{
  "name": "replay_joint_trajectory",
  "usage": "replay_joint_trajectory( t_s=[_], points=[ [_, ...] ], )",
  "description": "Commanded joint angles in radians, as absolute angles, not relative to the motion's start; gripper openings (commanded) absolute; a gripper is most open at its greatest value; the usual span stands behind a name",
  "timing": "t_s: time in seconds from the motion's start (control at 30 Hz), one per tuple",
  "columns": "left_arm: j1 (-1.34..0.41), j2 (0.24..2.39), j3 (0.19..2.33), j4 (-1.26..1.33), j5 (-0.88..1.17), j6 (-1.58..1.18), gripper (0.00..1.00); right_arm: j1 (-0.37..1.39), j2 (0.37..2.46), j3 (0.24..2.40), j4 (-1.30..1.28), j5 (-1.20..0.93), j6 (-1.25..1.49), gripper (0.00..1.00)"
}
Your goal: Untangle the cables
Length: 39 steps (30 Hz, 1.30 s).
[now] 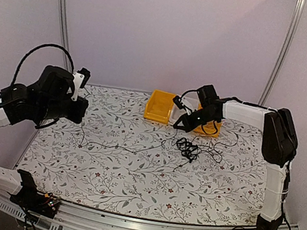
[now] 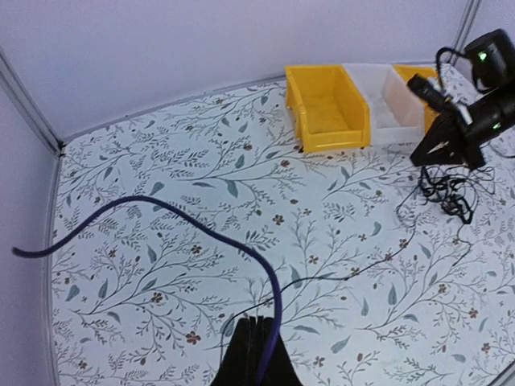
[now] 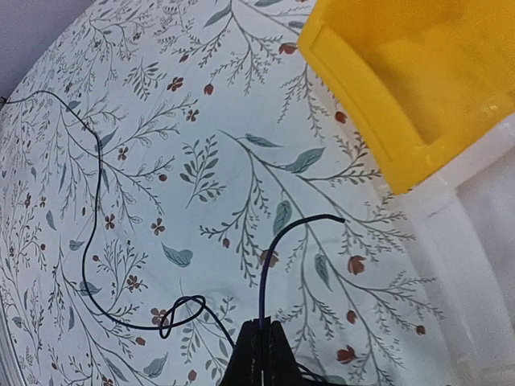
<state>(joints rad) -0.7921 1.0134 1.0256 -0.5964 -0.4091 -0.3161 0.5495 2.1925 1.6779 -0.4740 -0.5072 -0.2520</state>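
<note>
The cables form a small black clump (image 1: 188, 148) on the flowered table, right of centre; it also shows in the left wrist view (image 2: 445, 191). A thin strand (image 1: 125, 145) runs left from the clump toward my left gripper (image 1: 79, 114). My left gripper (image 2: 256, 323) is raised and shut on a dark cable (image 2: 201, 223) that arches up and left to a free end. My right gripper (image 1: 176, 125) hangs just above the clump. In its wrist view my right gripper (image 3: 264, 326) is shut on a short cable end (image 3: 278, 241). Another strand with a small loop (image 3: 173, 312) lies on the table beside it.
A yellow bin (image 1: 159, 105), a clear white bin (image 1: 187, 104) and a second yellow bin (image 1: 208, 128) stand in a row at the back, close behind my right gripper. Grey walls enclose the table (image 1: 103, 171) on the left, back and right.
</note>
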Motion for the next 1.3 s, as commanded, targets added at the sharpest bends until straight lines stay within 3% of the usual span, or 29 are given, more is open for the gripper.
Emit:
replay_joint_trajectory(
  t_s=[0.0, 0.27, 0.4, 0.6, 0.67, 0.8, 0.97, 1.27],
  points=[
    [-0.682, 0.954, 1.038, -0.881, -0.599, -0.306, 0.0, 0.343, 1.957, 1.704, -0.485, -0.479, -0.319, 0.0],
    [-0.447, 0.907, 1.102, -0.956, -0.628, -0.31, 0.0, 0.051, 1.922, 1.723, -0.451, -0.228, -0.396, 0.0],
    [-0.385, 0.907, 1.161, -0.988, -0.694, -0.321, 0.0, 0.008, 1.973, 1.734, -0.383, -0.043, -0.442, 0.0],
    [-0.291, 0.909, 1.269, -1.0, -0.708, -0.262, 0.0, -0.031, 2.03, 1.758, -0.348, 0.051, -0.476, 0.0],
    [-0.278, 0.911, 1.291, -0.976, -0.668, -0.239, 0.0, -0.031, 2.032, 1.771, -0.361, 0.022, -0.475, 0.0],
    [-0.277, 0.926, 1.284, -0.832, -0.365, -0.197, 0.0, -0.008, 1.993, 1.776, -0.396, -0.172, -0.462, 0.0],
    [-0.279, 1.008, 1.297, -0.652, -0.091, -0.285, 0.0, 0.142, 1.943, 1.785, -0.431, -0.322, -0.463, 0.0],
    [-0.308, 1.201, 1.471, -0.372, 0.082, -0.327, 0.0, 0.365, 2.016, 1.93, -0.431, -0.356, -0.424, 0.0]
  ],
)
